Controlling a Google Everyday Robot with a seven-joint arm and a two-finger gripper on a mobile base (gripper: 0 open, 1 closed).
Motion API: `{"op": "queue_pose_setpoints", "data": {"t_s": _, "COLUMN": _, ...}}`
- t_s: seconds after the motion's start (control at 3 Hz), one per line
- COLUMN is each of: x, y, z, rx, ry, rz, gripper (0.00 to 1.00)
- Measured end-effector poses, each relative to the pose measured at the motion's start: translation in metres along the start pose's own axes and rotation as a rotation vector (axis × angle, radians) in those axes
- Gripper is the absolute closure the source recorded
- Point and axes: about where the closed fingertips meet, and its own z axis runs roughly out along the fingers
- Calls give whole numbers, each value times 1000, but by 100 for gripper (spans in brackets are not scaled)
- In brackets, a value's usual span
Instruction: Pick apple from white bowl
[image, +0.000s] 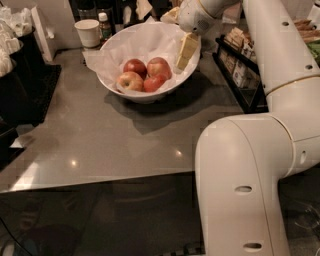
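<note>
The white bowl (114, 80), lined with crumpled white paper, stands at the back of the grey counter. Several apples lie in it. The apple (159, 67), the largest one, red with paler streaks, is at the back right. A deeper red apple (135, 66) lies to its left, a paler yellow-pink apple (130, 81) at the front left and a small red apple (152, 83) at the front. My gripper (183, 57) hangs over the bowl's right rim, just right of the apple and above it, apart from it.
A white paper cup (88, 32) and a small bottle (103, 24) stand behind the bowl to the left. A black wire rack (240, 75) with packets is at the right. A dark box (25, 75) is at the left. My arm's bulky white body (245, 180) fills the right foreground.
</note>
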Motion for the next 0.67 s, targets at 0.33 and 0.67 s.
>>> {"op": "queue_pose_setpoints", "data": {"t_s": 0.33, "x": -1, "y": -6, "z": 5, "rx": 16, "ry": -5, "rz": 1, "gripper": 19}}
{"op": "queue_pose_setpoints", "data": {"t_s": 0.67, "x": 4, "y": -11, "z": 11, "rx": 26, "ry": 1, "rz": 3, "gripper": 29}}
